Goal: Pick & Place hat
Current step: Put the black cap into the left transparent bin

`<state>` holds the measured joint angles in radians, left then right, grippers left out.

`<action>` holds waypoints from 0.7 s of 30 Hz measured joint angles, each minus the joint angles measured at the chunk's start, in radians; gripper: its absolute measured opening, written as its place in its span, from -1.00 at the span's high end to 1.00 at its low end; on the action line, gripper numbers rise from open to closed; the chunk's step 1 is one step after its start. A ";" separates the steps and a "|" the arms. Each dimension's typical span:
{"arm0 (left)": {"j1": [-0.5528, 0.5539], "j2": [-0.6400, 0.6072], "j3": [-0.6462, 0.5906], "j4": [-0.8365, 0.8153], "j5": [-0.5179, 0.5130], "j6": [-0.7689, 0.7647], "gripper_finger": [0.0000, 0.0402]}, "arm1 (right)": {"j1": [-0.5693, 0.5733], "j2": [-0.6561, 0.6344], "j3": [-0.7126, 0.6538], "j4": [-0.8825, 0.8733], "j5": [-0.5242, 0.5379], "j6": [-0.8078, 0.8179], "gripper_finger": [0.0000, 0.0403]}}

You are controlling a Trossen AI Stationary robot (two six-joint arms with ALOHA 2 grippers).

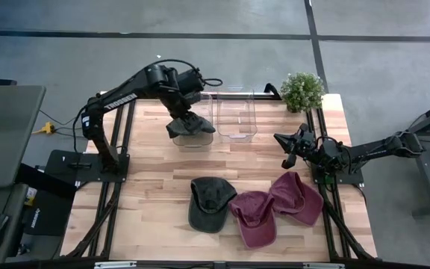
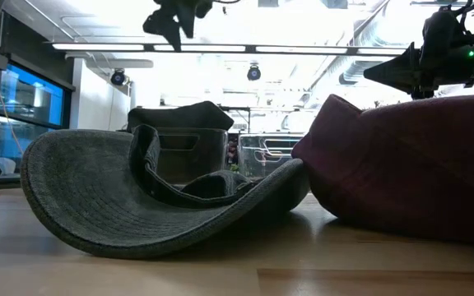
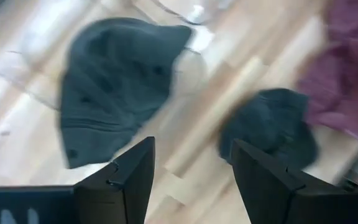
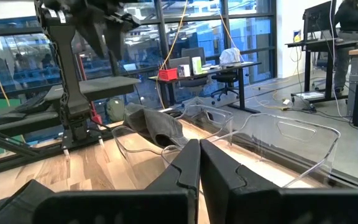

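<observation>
A dark green hat (image 1: 189,127) lies in the left clear bin (image 1: 200,139), part of it drooping over the rim; it also shows in the left wrist view (image 3: 114,87) and the right wrist view (image 4: 157,127). My left gripper (image 3: 191,174) hovers above it, open and empty; it shows in the high view (image 1: 179,108). A second dark green hat (image 1: 210,203) and two maroon hats (image 1: 254,217) (image 1: 297,196) lie on the table near its front edge. My right gripper (image 4: 199,162) is shut and empty, in the air at the table's right side (image 1: 286,152).
A second clear bin (image 1: 237,113) stands right of the first. A potted plant (image 1: 302,91) stands at the far right corner. Bare wood lies between the bins and the hats and at the table's front left.
</observation>
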<state>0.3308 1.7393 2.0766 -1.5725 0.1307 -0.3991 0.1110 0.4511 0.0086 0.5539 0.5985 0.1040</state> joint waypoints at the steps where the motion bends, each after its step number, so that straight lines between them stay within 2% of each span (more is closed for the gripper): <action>1: -0.007 0.000 0.004 0.000 0.024 -0.003 0.01 | 0.000 0.000 0.000 0.000 0.000 0.000 0.97; 5: -0.032 -0.023 0.008 0.001 0.069 -0.006 0.01 | 0.000 0.000 0.000 0.000 0.000 0.000 0.96; 15: -0.172 -0.024 0.009 0.001 0.064 -0.049 0.00 | 0.000 0.000 0.000 0.000 0.000 0.000 0.97; 18: -0.224 -0.022 0.008 0.002 0.048 -0.081 0.00 | 0.000 0.000 0.000 0.000 0.000 0.000 0.97; 21: -0.281 -0.022 0.008 0.010 -0.015 -0.124 0.00 | 0.000 0.000 0.000 0.000 0.000 0.000 0.97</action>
<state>0.0501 1.7172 2.0850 -1.5626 0.1155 -0.5233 0.1111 0.4511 0.0082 0.5538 0.5983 0.1040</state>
